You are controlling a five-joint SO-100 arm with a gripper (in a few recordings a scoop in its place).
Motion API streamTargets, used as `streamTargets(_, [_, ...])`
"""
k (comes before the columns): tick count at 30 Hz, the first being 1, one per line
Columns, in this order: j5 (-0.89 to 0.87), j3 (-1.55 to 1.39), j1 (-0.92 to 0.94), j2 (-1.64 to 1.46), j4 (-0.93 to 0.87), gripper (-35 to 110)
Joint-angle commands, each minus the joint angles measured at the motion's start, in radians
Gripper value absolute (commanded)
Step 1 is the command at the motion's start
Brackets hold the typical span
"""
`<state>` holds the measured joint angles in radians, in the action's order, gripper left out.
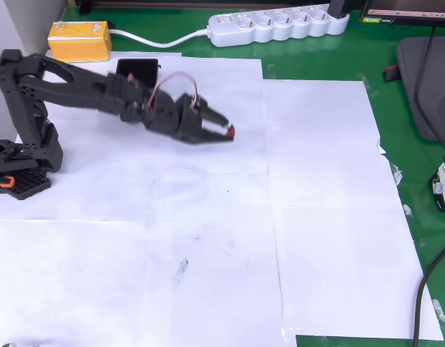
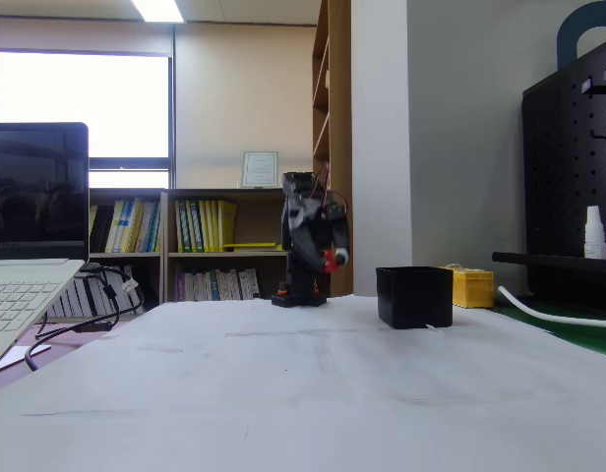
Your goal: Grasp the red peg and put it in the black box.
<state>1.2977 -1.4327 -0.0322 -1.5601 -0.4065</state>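
Observation:
My black gripper [image 1: 230, 132] reaches out over the white paper and is shut on the tiny red peg [image 1: 231, 131], which shows as a red dot at the fingertips. In the fixed view the gripper [image 2: 330, 260] hangs well above the table with the red peg [image 2: 331, 260] pinched at its tip. The black box [image 1: 138, 69] sits at the back left of the overhead view, partly hidden behind my arm. Seen in the fixed view, the black box [image 2: 414, 296] stands on the paper to the right of the gripper and lower than it.
A yellow block [image 1: 79, 40] lies at the back left beside the box, and a white power strip [image 1: 277, 24] runs along the far edge. My arm's base [image 1: 24, 155] stands at the left. A laptop [image 2: 28, 265] sits at the left of the fixed view.

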Motion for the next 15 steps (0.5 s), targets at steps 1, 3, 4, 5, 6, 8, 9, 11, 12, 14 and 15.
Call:
streamTargets(1, [-0.037, -0.239, -0.052, 0.117, -0.354, 0])
streamTargets(3, [-0.064, -0.301, -0.077, 0.12, -0.466, 0])
streamTargets(4, [-0.08, -0.333, -0.091, 0.12, -0.529, 0])
streamTargets(5, [-0.095, -0.367, -0.104, 0.12, -0.597, 0])
streamTargets(6, [-0.114, -0.408, -0.121, 0.115, -0.669, 0])
streamTargets(8, [-0.153, -0.471, -0.16, 0.11, -0.793, 0])
streamTargets(9, [-0.179, -0.494, -0.181, 0.109, -0.839, 0])
streamTargets(11, [-0.225, -0.525, -0.224, 0.104, -0.917, 0])
streamTargets(12, [-0.245, -0.531, -0.247, 0.1, -0.948, 0])
streamTargets(14, [-0.285, -0.531, -0.295, 0.091, -0.996, 0])
streamTargets(15, [-0.305, -0.531, -0.318, 0.086, -1.015, 0])
